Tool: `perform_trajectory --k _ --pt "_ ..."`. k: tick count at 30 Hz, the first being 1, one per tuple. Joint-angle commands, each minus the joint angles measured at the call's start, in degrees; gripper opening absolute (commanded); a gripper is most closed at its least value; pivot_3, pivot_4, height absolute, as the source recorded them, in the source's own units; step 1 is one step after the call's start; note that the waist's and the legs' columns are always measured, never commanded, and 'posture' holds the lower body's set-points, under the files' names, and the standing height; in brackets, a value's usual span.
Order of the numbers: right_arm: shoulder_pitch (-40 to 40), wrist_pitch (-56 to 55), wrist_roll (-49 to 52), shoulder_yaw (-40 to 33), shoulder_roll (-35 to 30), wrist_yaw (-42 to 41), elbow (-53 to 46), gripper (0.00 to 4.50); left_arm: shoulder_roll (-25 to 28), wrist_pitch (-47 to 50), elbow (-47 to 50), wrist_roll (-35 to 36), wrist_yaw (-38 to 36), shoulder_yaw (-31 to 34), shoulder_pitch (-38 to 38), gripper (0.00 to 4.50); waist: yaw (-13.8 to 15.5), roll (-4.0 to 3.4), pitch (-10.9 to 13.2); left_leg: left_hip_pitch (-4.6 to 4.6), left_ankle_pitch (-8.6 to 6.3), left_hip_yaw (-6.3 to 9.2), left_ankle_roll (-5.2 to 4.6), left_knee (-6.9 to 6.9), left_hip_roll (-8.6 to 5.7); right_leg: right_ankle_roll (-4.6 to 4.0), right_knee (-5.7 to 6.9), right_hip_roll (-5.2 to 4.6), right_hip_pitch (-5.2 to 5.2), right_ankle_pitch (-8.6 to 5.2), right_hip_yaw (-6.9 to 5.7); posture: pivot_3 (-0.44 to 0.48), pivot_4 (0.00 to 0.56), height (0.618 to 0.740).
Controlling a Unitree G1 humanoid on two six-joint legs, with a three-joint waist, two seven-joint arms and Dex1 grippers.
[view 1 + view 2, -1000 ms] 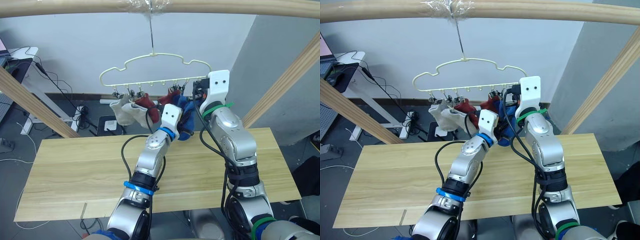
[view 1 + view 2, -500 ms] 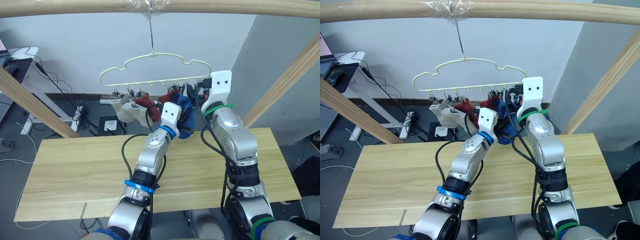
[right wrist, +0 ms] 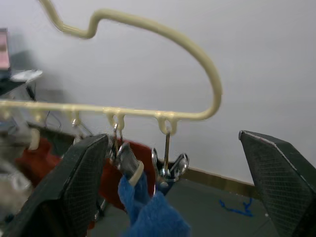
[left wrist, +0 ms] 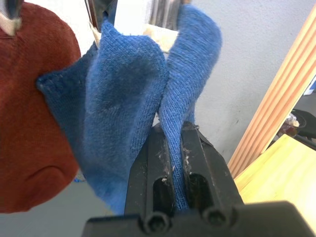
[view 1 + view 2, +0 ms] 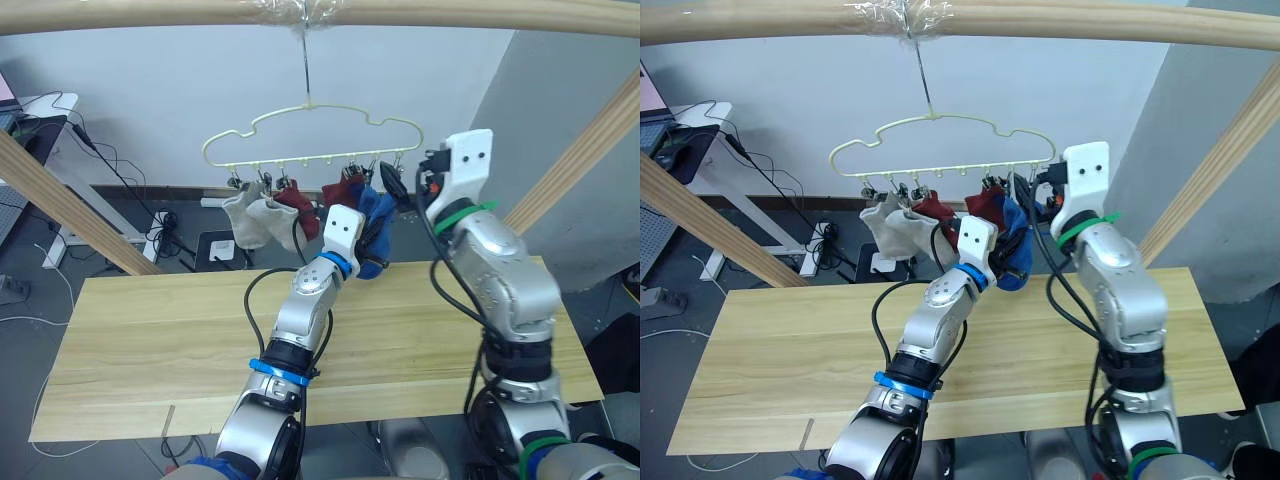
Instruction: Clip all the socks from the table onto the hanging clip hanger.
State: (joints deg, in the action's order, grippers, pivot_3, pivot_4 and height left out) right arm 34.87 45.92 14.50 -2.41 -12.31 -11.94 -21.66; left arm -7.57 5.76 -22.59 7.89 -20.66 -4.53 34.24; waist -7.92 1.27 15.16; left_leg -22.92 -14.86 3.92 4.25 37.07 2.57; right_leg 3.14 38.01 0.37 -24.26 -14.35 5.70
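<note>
Table (image 5: 150,340) of light planks runs wide below both arms, its top bare of socks. Above it a thick wooden pole (image 5: 150,12) carries the pale-yellow clip hanger (image 5: 310,140), from which grey socks (image 5: 250,215), rust-red socks (image 5: 295,200) and blue socks (image 5: 375,215) hang in a row. The left gripper (image 4: 173,148) is pinched tight on the lower edge of one blue sock (image 4: 190,84), whose top reaches the end clip (image 3: 168,170). The right gripper (image 3: 177,163) sits near that clip with its fingers spread wide, holding nothing. Judged from here, the risk is that a downward tug by the left arm pulls the sock out of the clip, or swings the light hanger on its hook. A slanted wooden beam (image 5: 575,150) stands close beside the right arm, and cables (image 5: 130,200) trail across the floor behind.
</note>
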Motion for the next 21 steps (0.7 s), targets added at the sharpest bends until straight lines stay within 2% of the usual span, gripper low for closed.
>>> perform_trajectory --k 1,6,13,19,21 --pt "-1.5 4.4 4.3 -0.9 -6.5 -6.7 -6.3 4.42 -0.8 -1.2 0.8 0.3 0.0 -0.5 1.4 0.00 0.0 0.00 0.0 0.01 0.00 0.00 0.00 0.00 0.00 0.00 0.01 0.01 0.00 0.00 -0.01 -0.166 0.229 0.740" --pt "-5.4 6.5 7.8 0.6 -17.5 -15.9 -10.8 4.42 -1.0 -1.4 0.1 0.4 -0.2 -0.5 1.8 0.00 0.0 0.00 0.0 0.02 0.00 -0.01 -0.01 0.01 -0.03 0.01 -0.02 0.01 0.03 -0.01 0.02 -0.179 0.231 0.740" --pt "-7.8 4.5 6.9 3.9 -20.4 -17.5 -11.5 4.42 -1.3 -1.5 -0.8 1.1 0.6 0.7 2.7 0.00 -0.2 0.00 0.0 0.07 0.01 -0.01 -0.02 0.01 -0.03 0.02 0.00 0.02 0.05 -0.01 0.05 -0.181 0.231 0.740" --pt "-7.9 3.5 6.2 4.8 -20.2 -17.2 -10.9 4.50 -0.8 -1.6 -1.4 1.3 0.8 1.1 2.9 1.56 -0.1 0.00 0.0 0.05 0.01 -0.01 -0.02 0.04 -0.03 0.03 -0.02 0.02 0.08 -0.01 0.05 -0.174 0.230 0.740" --pt "-7.9 3.3 6.1 4.9 -20.2 -17.1 -10.7 4.50 -0.4 -1.1 -0.9 1.3 -0.2 0.6 2.4 2.21 0.0 0.00 0.0 0.05 0.01 -0.01 -0.02 0.03 -0.03 0.03 -0.03 0.02 0.08 -0.01 0.04 -0.174 0.230 0.740"
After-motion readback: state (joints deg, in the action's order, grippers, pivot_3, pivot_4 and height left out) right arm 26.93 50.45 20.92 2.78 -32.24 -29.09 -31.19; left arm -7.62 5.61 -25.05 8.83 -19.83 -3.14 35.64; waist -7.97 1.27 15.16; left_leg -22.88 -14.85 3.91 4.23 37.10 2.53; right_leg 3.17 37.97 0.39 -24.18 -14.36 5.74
